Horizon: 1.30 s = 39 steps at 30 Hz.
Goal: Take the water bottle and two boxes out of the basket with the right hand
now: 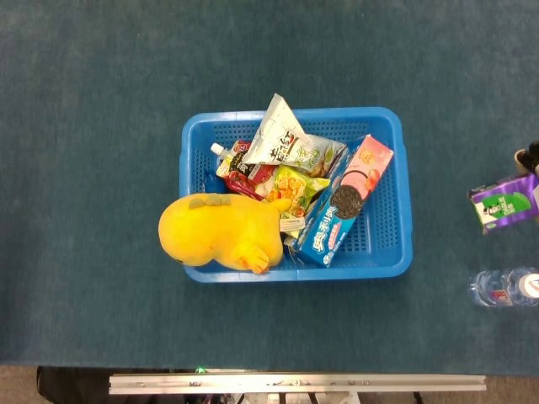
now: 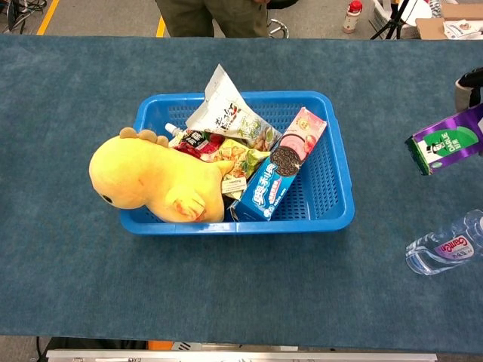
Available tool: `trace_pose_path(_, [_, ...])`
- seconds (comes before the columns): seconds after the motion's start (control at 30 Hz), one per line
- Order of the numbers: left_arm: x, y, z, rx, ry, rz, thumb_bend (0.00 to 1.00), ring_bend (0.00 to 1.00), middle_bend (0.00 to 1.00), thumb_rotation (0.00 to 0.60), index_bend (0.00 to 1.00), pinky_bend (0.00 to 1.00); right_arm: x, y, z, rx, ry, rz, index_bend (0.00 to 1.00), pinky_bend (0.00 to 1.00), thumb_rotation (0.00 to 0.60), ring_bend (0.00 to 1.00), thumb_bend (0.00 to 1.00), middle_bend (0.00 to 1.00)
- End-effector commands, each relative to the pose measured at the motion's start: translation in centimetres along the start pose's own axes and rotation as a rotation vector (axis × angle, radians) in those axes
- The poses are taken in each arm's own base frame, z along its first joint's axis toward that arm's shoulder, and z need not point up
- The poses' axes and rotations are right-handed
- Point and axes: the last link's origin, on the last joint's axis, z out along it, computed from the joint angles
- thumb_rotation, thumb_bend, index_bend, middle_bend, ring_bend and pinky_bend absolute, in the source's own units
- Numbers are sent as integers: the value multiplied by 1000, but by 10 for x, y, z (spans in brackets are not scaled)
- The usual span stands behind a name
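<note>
My right hand (image 2: 469, 84): barely in frame at the right edge, gripping the purple box (image 2: 445, 148), as far as I can tell.
Purple box: clear of the blue basket (image 2: 332, 215), at its 3 o'clock.
Water bottle (image 2: 445, 245): on the table, at 6 o'clock from that box.
Cookie box (image 2: 281, 175): still in the basket, long axis 1-to-7 o'clock, at 9 o'clock from my hand.
Left hand: not visible.

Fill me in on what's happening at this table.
The robot is emptying a blue basket. Its right hand, barely in view at the edge, holds a purple box out to the basket's right. The water bottle already lies on the table. The cookie box remains inside with the yellow plush and snack packets.
</note>
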Motion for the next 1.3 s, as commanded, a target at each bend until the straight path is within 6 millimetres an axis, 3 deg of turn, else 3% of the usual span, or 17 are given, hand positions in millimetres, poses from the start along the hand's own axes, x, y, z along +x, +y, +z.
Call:
trace_pose_path(0.03, [1, 0, 0, 0, 2, -1, 202, 44, 99, 600, 272, 220, -8, 1, 0, -9, -37, -17, 518, 428, 600, 542, 0, 643])
trace_pose_path(0.3, [2, 0, -1, -1, 4, -3, 203, 44, 99, 600, 272, 220, -25, 2, 0, -40, -125, -50, 518, 428, 600, 503, 0, 607])
trace_pose_path(0.6, [2, 0, -1, 1, 6, -3, 202, 44, 99, 600, 272, 220, -28, 3, 3, -58, -146, -47, 516, 430, 600, 413, 0, 499])
trace_pose_path(1.0, [2, -1, -1, 3, 2, -2, 203, 44, 99, 600, 272, 220, -26, 5, 4, -61, -144, -33, 390, 429, 600, 294, 0, 366])
trace_pose_path(1.3, [2, -1, -1, 5, 3, -3, 203, 44, 99, 600, 273, 220, -27, 5, 4, -61, -153, -31, 341, 420, 600, 254, 0, 327])
